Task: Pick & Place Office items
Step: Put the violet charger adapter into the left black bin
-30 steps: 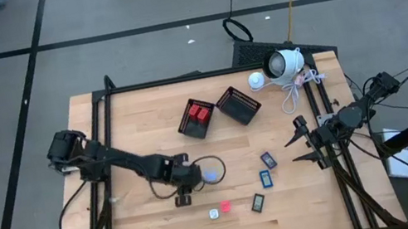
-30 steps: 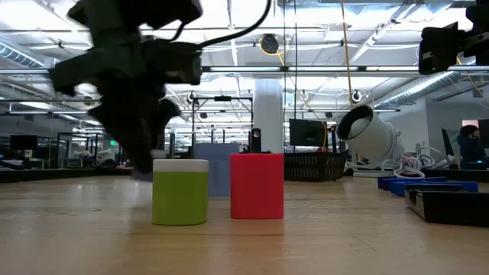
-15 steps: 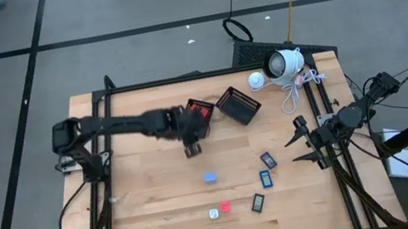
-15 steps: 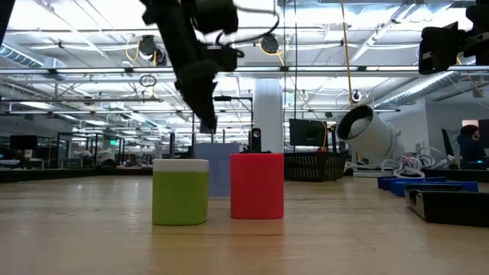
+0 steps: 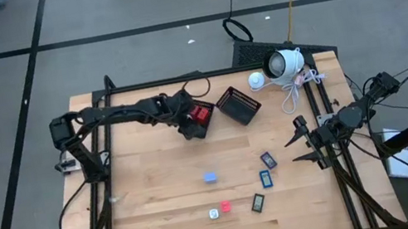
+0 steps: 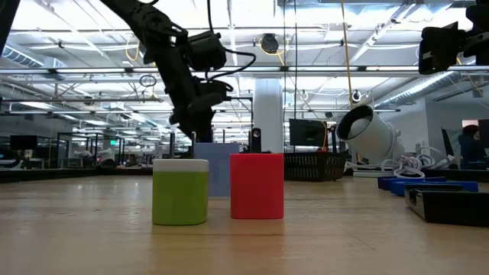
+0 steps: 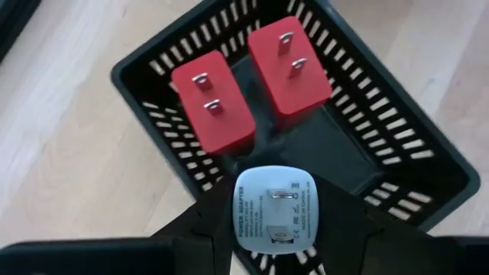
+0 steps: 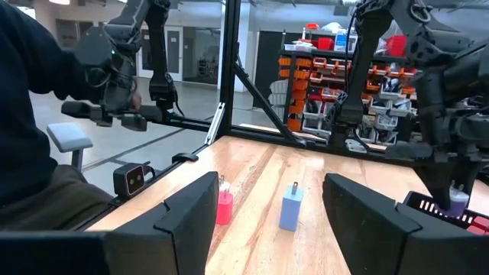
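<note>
My left gripper [image 7: 273, 221] is shut on a pale blue-white plug block [image 7: 275, 216] and hangs over the left black mesh basket [image 5: 186, 128], which holds two red blocks [image 7: 252, 84]. On the table lie a pale blue block [image 5: 210, 177], a red block [image 5: 226, 208], a small white bit [image 5: 213, 213] and three dark blue-faced rectangles [image 5: 265, 178]. My right gripper [image 5: 304, 144] stands open at the table's right edge, touching nothing. My left gripper pinches the pale block by two opposite sides [image 7: 241, 221] between its two fingers. The printed face with the prongs is turned toward the wrist. The fingers slant down from the table's left side. The block hangs clear above the basket's opening.
A second black mesh basket [image 5: 238, 105] stands just right of the first. A white round camera [image 5: 282, 63] with a cable sits at the far right corner. Black frame rails [image 5: 106, 149] run along the table's left and right sides. Bare wood lies at the near left.
My left gripper has swung from the table's middle, beside the pale blue block, toward the far edge and a little up, turning as it went. It now hangs over the left basket, still shut. The pale blue block on the table has stayed put.
</note>
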Controlling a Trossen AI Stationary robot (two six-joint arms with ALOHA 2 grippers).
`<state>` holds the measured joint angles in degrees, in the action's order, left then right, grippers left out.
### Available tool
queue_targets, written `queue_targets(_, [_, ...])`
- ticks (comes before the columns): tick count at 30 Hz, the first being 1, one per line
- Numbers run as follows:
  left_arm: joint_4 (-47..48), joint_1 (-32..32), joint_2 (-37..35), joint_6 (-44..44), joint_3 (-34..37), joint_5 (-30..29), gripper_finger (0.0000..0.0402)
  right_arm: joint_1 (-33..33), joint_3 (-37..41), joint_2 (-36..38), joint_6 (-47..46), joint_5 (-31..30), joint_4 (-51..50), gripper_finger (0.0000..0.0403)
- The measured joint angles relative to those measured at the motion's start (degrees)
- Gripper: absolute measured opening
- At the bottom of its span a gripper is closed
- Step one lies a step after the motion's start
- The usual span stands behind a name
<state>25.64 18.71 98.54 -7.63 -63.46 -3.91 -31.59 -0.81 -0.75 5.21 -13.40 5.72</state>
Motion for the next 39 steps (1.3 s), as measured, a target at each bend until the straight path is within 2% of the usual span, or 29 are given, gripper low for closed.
queue_targets(10, [-7.80,-0.86,0.00,-1.98,5.60,0.02,0.0136,0.00,-0.01,-0.01,0.00,0.01,0.00,0.0224])
queue_targets(20, [-8.43,-1.16,0.71,-3.24,6.08,-0.64,0.0146,0.00,-0.01,0.00,0.00,-0.01,0.00,0.0224])
queue_targets(28, [-10.31,-1.89,5.49,-5.16,6.00,-0.79,0.0137,0.00,-0.01,-0.01,0.00,-0.01,-0.05,0.0224])
queue_targets(33, [-11.39,-2.36,6.17,-5.37,5.97,-1.15,0.0166,0.00,-0.01,-0.02,0.00,-0.01,0.00,0.0224])
queue_targets(39, [-12.92,-2.74,6.21,-5.19,6.06,-1.38,0.0176,0.00,-0.01,-0.02,0.00,-0.01,0.00,0.0224])
